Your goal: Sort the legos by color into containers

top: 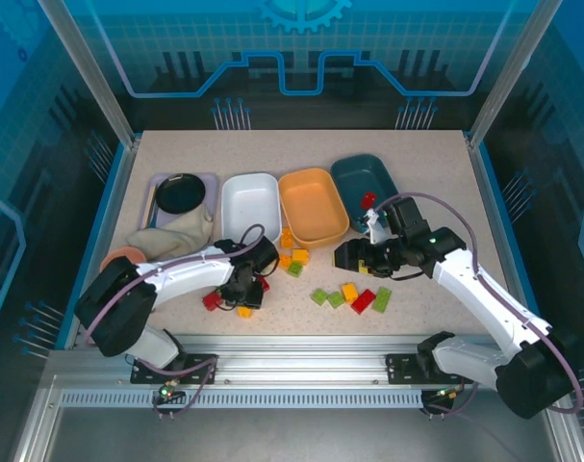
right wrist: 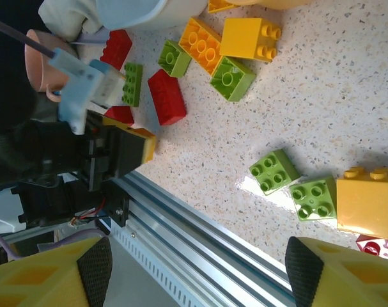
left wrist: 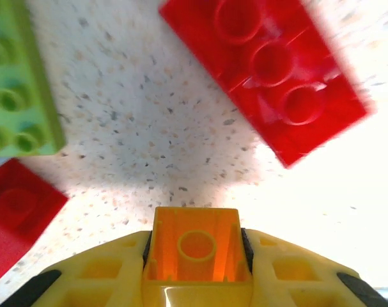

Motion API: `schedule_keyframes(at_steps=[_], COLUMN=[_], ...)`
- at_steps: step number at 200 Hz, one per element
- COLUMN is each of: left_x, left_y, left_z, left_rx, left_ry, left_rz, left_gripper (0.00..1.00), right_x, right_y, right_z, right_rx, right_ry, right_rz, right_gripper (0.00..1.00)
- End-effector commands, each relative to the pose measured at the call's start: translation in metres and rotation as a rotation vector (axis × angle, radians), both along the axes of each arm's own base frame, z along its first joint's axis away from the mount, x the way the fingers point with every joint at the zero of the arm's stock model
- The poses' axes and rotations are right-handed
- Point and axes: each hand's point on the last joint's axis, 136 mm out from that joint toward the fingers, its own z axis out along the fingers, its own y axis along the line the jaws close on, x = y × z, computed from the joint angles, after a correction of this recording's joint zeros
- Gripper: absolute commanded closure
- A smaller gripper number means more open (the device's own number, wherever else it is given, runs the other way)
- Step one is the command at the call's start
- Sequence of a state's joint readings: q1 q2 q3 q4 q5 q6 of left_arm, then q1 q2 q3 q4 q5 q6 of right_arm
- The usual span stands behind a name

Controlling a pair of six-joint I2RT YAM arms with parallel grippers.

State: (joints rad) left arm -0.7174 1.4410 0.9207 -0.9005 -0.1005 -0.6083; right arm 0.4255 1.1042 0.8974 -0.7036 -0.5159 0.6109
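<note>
One orange brick (left wrist: 194,246) is sitting between the yellow fingers (left wrist: 98,275) of your left gripper (top: 245,293). Both pads are pressing its sides, so you are pinching it. It is turning a face with a single ring toward the wrist camera; which way its long axis is running, you cannot tell. From above, it is lying at the near left of the table (top: 436,164), and you cannot tell whether it is touching the surface.

Just beyond it a long red brick (left wrist: 264,70) is lying flat, hollow underside up, with its long axis slanting from upper left to lower right in the left wrist view. A green brick (left wrist: 18,89) is lying along the left edge of that view, its length running up and down, and a second red brick (left wrist: 15,211) is poking in at the lower left.

Your right gripper (right wrist: 200,275) is hanging with its fingers spread wide and is gripping nothing — it is hovering near the middle of the table, just in front of the orange tray (top: 314,207). Two green bricks (right wrist: 273,169) and a yellow brick (right wrist: 364,201) are lying close together on the table in its wrist view.

At the far side, the white tray (top: 250,207), the orange tray and the teal tray (top: 359,173) are sitting in a row. One red piece (top: 368,200) is lying in the teal tray.
</note>
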Motion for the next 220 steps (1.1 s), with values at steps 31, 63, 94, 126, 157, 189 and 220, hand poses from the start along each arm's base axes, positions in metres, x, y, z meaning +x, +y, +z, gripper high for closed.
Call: schedule_keyframes(at_steps=[31,63,94,126,157,189,220], left_x=[0.082,0.152,0.204,0.225,0.228,0.231,0.236], left_y=[0.009,0.024,0.031,0.028,0.023,0.018,0.013], left_z=[0.083,0.074,0.038,0.001,-0.015,-0.018,0.006], left_rx=[-0.078,-0.077,-0.064,-0.038,-0.053,-0.075,-0.117], left_ry=[-0.165,-0.179,-0.127,-0.056,-0.026,-0.015,-0.070], left_rz=[0.159,0.245,0.290,0.289,0.279,0.275,0.281], left_gripper=[0.72,0.72,0.70,0.68,0.65,0.47,0.36], right_x=[0.029,0.041,0.027,-0.005,-0.013,-0.024,-0.032], right_y=[0.006,-0.012,-0.058,-0.091,-0.109,-0.120,-0.121], right_z=[0.053,0.035,-0.013,-0.057,-0.082,-0.110,-0.135], right_rx=[0.087,-0.080,-0.372,-0.492,-0.537,-0.538,-0.510], right_ry=[-0.289,-0.244,-0.024,0.208,0.315,0.466,0.550], right_rz=[-0.041,-0.097,-0.227,-0.381,-0.466,-0.539,-0.583], right_gripper=[0.21,0.21,0.27,0.30,0.28,0.25,0.24])
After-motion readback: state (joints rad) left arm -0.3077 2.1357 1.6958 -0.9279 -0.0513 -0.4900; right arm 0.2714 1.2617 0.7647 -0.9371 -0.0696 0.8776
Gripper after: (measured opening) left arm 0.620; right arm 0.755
